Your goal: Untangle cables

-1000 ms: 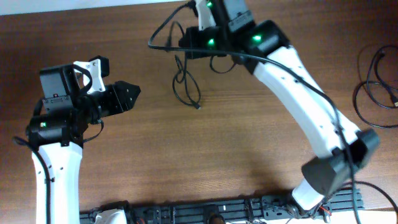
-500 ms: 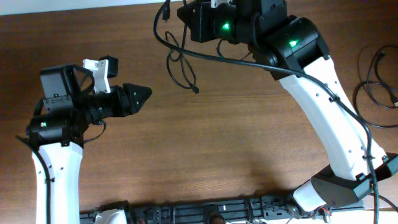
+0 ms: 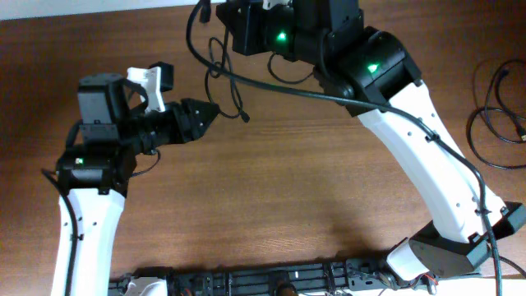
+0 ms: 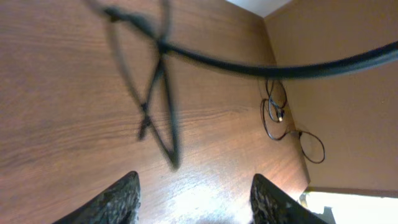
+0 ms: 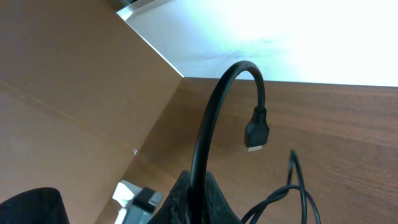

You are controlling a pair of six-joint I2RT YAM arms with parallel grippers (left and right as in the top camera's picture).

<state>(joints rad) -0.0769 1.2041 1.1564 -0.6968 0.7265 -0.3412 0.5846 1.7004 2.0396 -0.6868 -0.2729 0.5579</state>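
Where right gripper (image 5: 198, 186) hangs over far edge of table (image 3: 329, 205), fingers clenched on black cable (image 5: 208, 124); plug (image 5: 255, 134) end arcs up above grip. Thin loops (image 3: 234, 86) trail beneath, tail just beside left gripper (image 4: 196, 202). Left fingers parted, nothing between. Loose cables (image 3: 493, 115) at table's right edge, well apart.

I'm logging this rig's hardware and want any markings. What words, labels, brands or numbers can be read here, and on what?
No text can be read in any view.
Arms: only green lights, no lettering visible.
Plug and cable: no markings visible.
Table: plain wood, no signs.
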